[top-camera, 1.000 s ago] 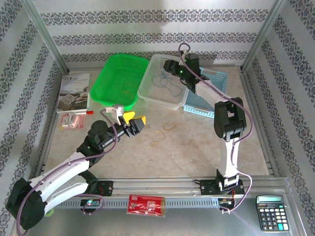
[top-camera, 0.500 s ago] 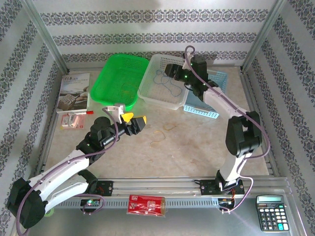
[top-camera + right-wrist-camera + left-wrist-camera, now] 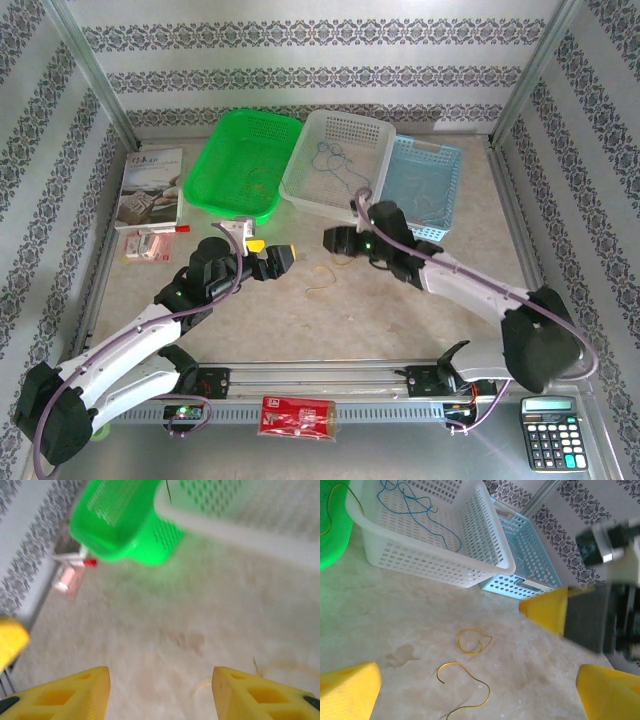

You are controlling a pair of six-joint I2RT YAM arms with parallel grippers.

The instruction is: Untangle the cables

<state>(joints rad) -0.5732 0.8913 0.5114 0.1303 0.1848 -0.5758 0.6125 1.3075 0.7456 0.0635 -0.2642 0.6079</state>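
**Loose cables on the table, both pincers empty**

From above, my left pincer [image 3: 272, 252] and my right pincer [image 3: 328, 240] face each other well above the table [image 3: 300, 335]. Both arms are stretched forward and bent in toward the middle. The yellow cables [image 3: 316, 292] lie just on my side of the gap between the two tips.

On my left wrist, the left pincer [image 3: 480, 700] is spread wide, with nothing between its fingers [image 3: 347, 690]. A hooked cable [image 3: 465, 685] lies right ahead of it. Just past that is a yellow loop [image 3: 474, 641], near the hook but apart from it. Farther ahead, a white basket [image 3: 435, 570] holds a blue cable [image 3: 415, 502].

On my right wrist the picture is blurred. The right pincer [image 3: 160, 695] is spread over bare table, and a pale strand [image 3: 200, 687] lies just beside one finger.

I judge the step to be fetching the next cable. That calls for lowering one pincer over a single strand and closing on it alone.
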